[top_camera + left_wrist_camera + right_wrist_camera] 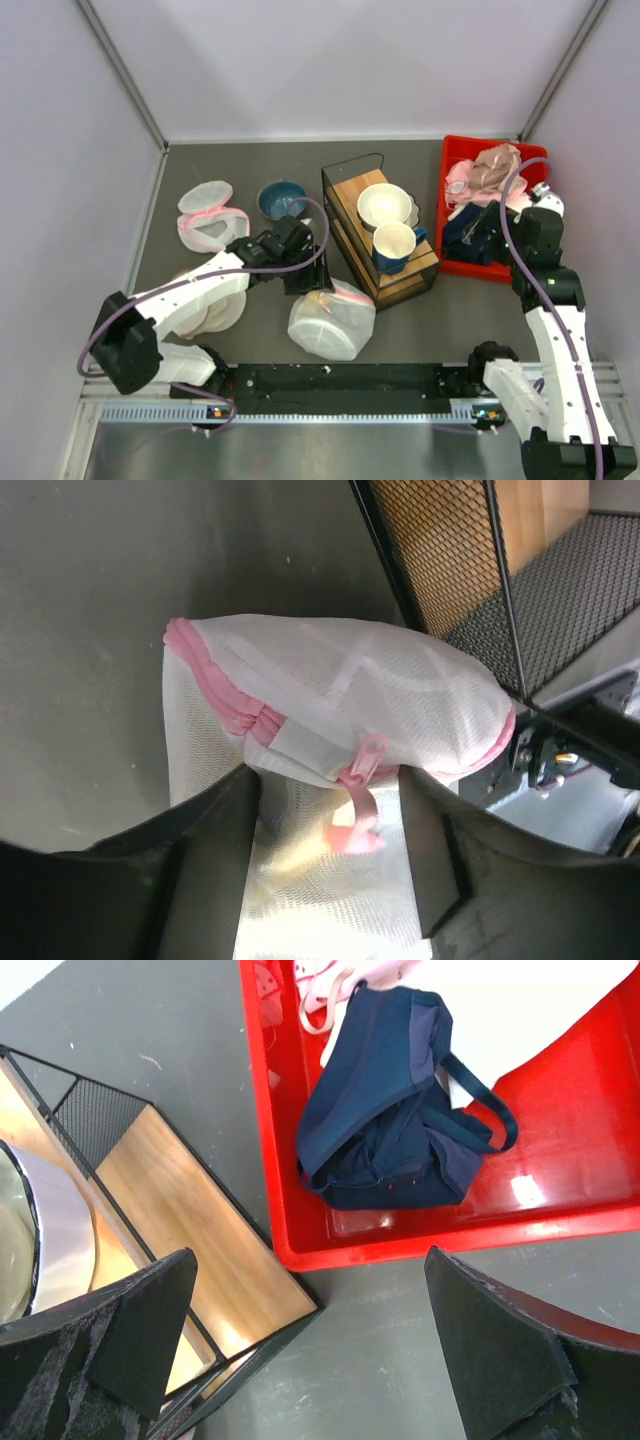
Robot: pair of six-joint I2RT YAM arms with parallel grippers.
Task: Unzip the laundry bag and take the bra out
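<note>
The pink zipper pull (358,798) of the laundry bag (370,680) is framed between the part-open, empty fingers of the left end effector (328,785); mesh may be pinched alongside it, jamming the zipper. The right end effector (310,1305) is held wide, empty.

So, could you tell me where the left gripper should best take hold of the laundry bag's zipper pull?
Pinch the pink zipper pull by its dangling tab, coming straight on from the wrist camera's side: it hangs loose off the laundry bag's trim, between the left gripper's open fingers.
</note>
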